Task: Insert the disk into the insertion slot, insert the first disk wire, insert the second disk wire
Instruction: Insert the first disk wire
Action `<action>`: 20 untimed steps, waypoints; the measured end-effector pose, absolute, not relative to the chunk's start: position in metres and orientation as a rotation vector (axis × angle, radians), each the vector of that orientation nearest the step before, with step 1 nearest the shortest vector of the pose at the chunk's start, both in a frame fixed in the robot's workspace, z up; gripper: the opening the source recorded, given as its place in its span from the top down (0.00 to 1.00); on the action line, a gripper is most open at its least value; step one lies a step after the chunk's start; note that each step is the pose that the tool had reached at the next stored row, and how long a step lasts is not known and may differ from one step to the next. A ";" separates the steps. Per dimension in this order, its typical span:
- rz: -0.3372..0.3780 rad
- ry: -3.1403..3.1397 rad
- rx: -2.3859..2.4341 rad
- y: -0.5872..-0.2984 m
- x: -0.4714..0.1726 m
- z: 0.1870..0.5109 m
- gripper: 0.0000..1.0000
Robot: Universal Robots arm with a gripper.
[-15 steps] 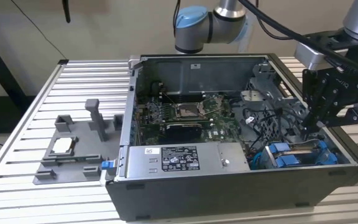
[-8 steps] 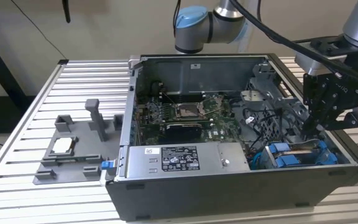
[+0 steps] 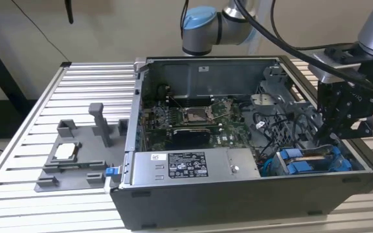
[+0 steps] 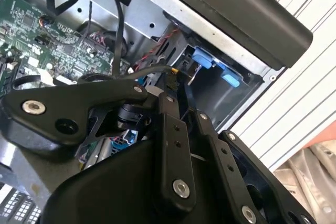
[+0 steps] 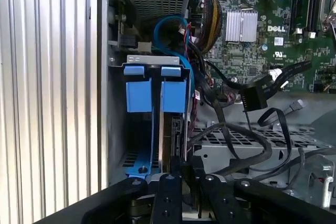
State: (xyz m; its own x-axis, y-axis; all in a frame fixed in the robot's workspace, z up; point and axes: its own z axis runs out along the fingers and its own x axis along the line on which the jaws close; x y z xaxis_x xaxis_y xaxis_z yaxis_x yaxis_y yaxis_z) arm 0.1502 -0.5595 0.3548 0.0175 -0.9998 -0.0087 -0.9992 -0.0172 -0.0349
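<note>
The black claw [image 3: 326, 141] hangs over the boxy dark grey metal drive cage [image 5: 134, 135] at about four o'clock in the open black computer case [image 3: 238, 204]; it is clamped on something. In the first wrist view the silver-grey hard drive in its blue carrier [image 5: 172, 135] stands edge-on inside that cage, just beyond the claw [image 5: 181, 163], with two blue plastic tabs [image 5: 139, 90] at the far end. A loose black cable connector [image 5: 253, 98] hangs beside the cage. The exterior view adds a silver labelled power-supply box [image 3: 193, 167] at six o'clock in the case. A grey plastic fixture tray [image 3: 76, 160] lies outside at nine o'clock.
</note>
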 end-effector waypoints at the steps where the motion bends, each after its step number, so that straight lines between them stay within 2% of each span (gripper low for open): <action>1: -0.028 2.181 -2.218 -0.559 0.150 0.355 0.81; 20: -0.016 2.195 -2.232 -0.561 0.150 0.343 0.81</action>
